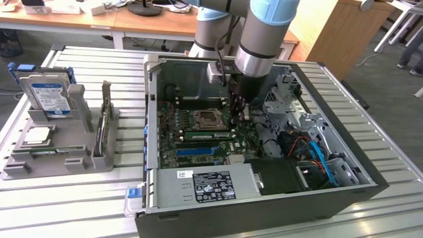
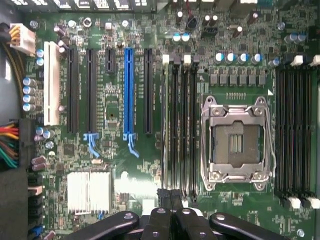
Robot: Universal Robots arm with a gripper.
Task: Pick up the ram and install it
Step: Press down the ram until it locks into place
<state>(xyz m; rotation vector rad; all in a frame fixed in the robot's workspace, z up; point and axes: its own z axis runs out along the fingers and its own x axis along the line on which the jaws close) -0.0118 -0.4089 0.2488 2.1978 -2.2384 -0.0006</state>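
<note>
Reaching straight down into open computer case (image 1: 370, 171), arm vertical; claw (image 2: 171, 216) closed above motherboard (image 2: 150, 165) slots, nothing visibly held.

Exterior view: even, diffuse overhead light — bright on the slatted metal table (image 1: 79, 198), with a soft glare streak near its front corner at the exterior view's right; the interior of the computer case (image 1: 218, 218) lies in moderate shadow beneath the arm (image 1: 264, 39). Wrist view: the motherboard (image 2: 145, 165) is evenly lit, yet the silver heatsink (image 2: 89, 192) and the board beside it wash out to white glare. The dark gripper (image 2: 170, 220) links appear softly blurred — detail elsewhere is slightly soft.
</note>
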